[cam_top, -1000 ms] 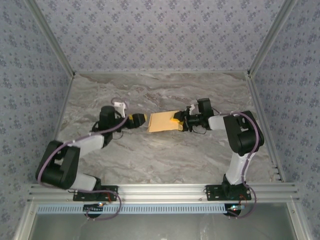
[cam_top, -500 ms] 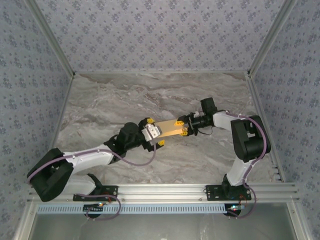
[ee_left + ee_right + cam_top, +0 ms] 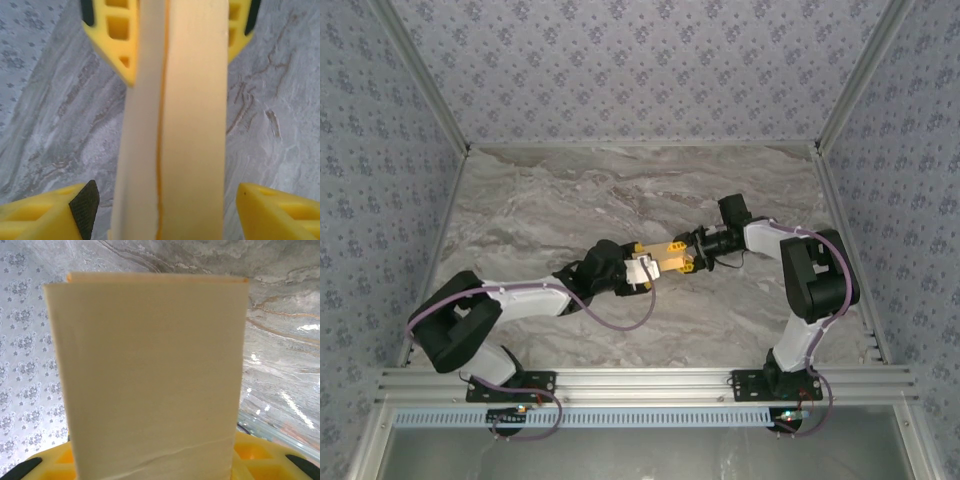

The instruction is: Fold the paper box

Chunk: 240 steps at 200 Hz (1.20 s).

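The paper box (image 3: 664,262) is a tan-yellow flattened cardboard piece held above the middle of the table. My right gripper (image 3: 686,257) is shut on its right end; in the right wrist view the paper box (image 3: 150,375) rises from between the yellow fingers (image 3: 260,457). My left gripper (image 3: 642,270) straddles the other end. In the left wrist view the paper box (image 3: 195,125) runs up the middle, with a seam along it. The black pad (image 3: 85,207) and the other finger (image 3: 272,212) stand a little off its sides, so the left gripper is open. The right gripper (image 3: 167,25) clamps the far end.
The marble table (image 3: 620,190) is enclosed by patterned walls (image 3: 380,180) on three sides. An aluminium rail (image 3: 640,382) with both arm bases runs along the near edge. The right arm's elbow (image 3: 815,275) stands at the right.
The left arm has moved in at the box's left end and turned its gripper. The box has turned narrower in the top view. The left jaws have narrowed around it.
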### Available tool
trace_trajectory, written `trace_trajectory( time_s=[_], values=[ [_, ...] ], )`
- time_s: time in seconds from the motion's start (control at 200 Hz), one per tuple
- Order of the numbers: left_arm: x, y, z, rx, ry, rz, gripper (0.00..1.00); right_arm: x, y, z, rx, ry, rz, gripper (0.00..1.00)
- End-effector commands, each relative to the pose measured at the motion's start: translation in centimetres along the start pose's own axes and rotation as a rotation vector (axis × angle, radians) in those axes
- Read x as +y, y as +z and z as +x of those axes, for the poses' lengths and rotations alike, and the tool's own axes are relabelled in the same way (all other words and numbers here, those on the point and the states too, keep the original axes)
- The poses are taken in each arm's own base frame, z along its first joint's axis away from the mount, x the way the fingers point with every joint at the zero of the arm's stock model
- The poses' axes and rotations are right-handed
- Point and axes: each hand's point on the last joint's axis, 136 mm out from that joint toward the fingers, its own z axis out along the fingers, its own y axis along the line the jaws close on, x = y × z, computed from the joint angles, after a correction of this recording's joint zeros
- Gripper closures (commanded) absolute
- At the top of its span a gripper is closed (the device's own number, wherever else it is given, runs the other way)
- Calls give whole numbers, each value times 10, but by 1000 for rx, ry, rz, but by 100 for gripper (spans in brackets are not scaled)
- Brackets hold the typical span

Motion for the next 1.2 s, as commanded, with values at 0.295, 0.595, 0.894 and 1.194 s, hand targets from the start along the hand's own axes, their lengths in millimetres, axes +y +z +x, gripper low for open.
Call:
trace_trajectory(
  time_s=[0.295, 0.595, 0.894, 1.194],
  values=[
    [14, 23, 9, 35, -13, -33, 41, -3, 3, 0, 2, 57, 23, 56],
    [21, 21, 10, 70, -19, -21, 52, 0, 2, 5, 4, 53, 20, 46],
    [8, -6, 15, 141, -71, 97, 54, 4, -31, 8, -62, 10, 9, 27],
    [-29, -37, 21, 317, -125, 403, 52, 9, -106, 3, -320, -218, -6, 24]
  ],
)
